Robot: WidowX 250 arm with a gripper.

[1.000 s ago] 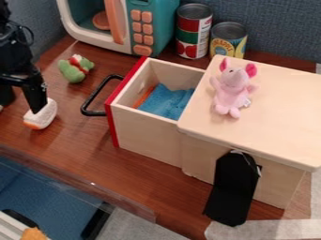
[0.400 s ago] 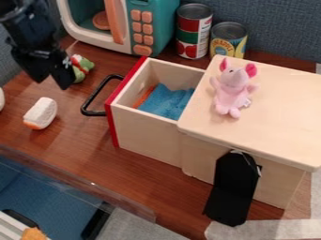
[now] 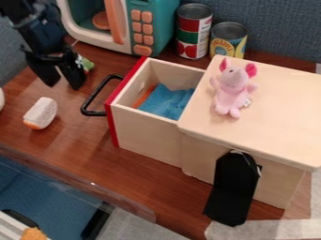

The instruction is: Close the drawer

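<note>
The hand (image 3: pixel 64 87) has shifted right, fingers parted, empty; drawer (image 3: pixel 147 133) points left, long side slanting lower right

I see a reddish-brown wood table (image 3: pixel 81 145) w/ a pale wood box (image 3: pixel 282 112) ctr to right of frame, its red-fronted drawer (image 3: pixel 150 136) pulled out. Top ctr I've got the teal toy microwave (image 3: pixel 164 28), then a red/green can (image 3: pixel 191 28) just beside a yellow-label can (image 3: pixel 229 40). Upper L: small green toy (image 3: pixel 88 64), partly hidden; mid-L: white toy w/ orange underside (image 3: pixel 42 112), plus a cut-off white obj. (image 3: pixel 1 99) at L edge.
</note>
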